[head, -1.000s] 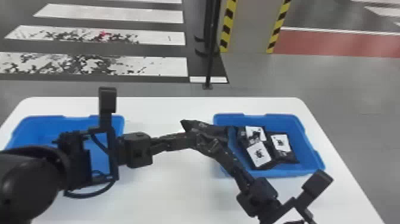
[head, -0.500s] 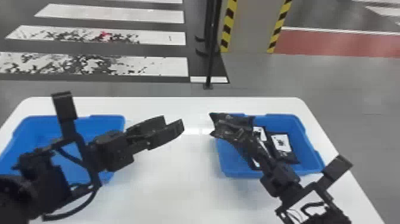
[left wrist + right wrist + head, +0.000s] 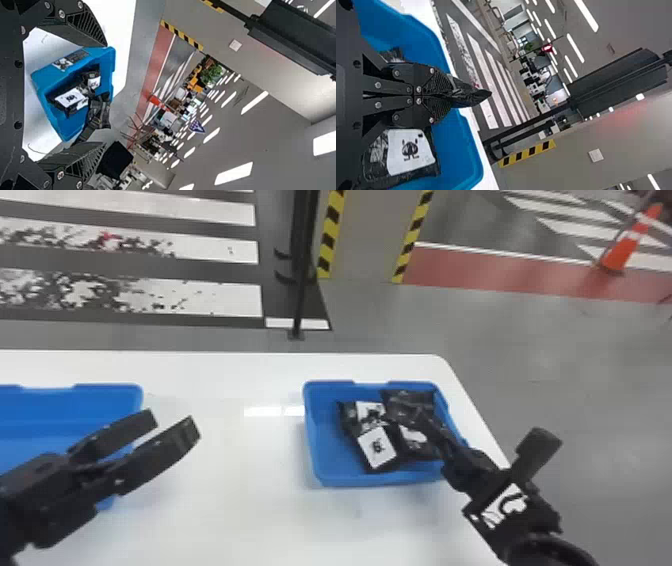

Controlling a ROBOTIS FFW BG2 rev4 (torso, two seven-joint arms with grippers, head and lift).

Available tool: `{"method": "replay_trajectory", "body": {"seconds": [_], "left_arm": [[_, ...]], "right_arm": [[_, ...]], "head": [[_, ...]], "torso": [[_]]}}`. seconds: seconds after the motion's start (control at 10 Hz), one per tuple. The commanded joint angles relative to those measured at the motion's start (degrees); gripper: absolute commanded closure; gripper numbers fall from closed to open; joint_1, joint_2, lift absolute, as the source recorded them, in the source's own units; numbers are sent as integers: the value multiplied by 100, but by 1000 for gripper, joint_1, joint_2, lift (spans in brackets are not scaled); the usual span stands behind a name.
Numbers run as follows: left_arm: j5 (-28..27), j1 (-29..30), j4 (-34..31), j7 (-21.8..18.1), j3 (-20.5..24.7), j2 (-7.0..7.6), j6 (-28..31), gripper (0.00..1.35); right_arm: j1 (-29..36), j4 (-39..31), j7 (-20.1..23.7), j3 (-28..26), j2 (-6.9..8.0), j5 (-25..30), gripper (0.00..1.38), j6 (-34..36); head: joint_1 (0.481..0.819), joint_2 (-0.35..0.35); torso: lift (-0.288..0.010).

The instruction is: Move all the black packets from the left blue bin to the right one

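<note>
Black packets (image 3: 377,447) in right blue bin (image 3: 330,477), one more in right gripper (image 3: 425,429)

From the head view, also left blue bin (image 3: 107,392), with left gripper (image 3: 172,424) near its side, jaws spread, nothing between them. From the left wrist view, ribbed inner faces of those parted fingers and, farther off, the packets lying in the right bin. From the right wrist view, closer detail: jaws of the right gripper (image 3: 451,94) pressed together on a held packet (image 3: 472,95), over the bin. Crinkled, glossy film, narrowing to a pointed end; on packets below, flat white labels with dark printed figures. Smooth blue plastic with rounded corners, on a white, faintly shiny table (image 3: 240,515).
</note>
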Motion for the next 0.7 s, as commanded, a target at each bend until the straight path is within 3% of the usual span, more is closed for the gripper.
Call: {"method": "replay_trajectory", "body": {"seconds": [0.0, 0.2, 0.3, 0.5, 0.6], "left_arm": [[3, 271, -160, 26, 90, -9, -344, 185], [-77, 524, -357, 44, 147, -61, -948, 185], [-157, 749, -484, 44, 272, -79, -1075, 185], [-465, 1339, -807, 88, 684, -202, -1455, 185], [-682, 1635, -948, 141, 901, -316, -1652, 185]], "right_arm": [[-238, 264, 1, -21, -140, 91, 981, 139], [29, -144, -175, -204, -79, 560, 173, -44], [634, -973, -597, -227, 62, 788, 58, -311], [1731, -2126, -869, -215, 405, 1188, 131, -944], [2293, -2689, -887, -170, 480, 1359, 131, -1071]], "head": [[695, -261], [695, -262], [695, -266], [695, -284], [695, -265]], "torso": [[-140], [-140], [-140], [-140], [-140]]}}
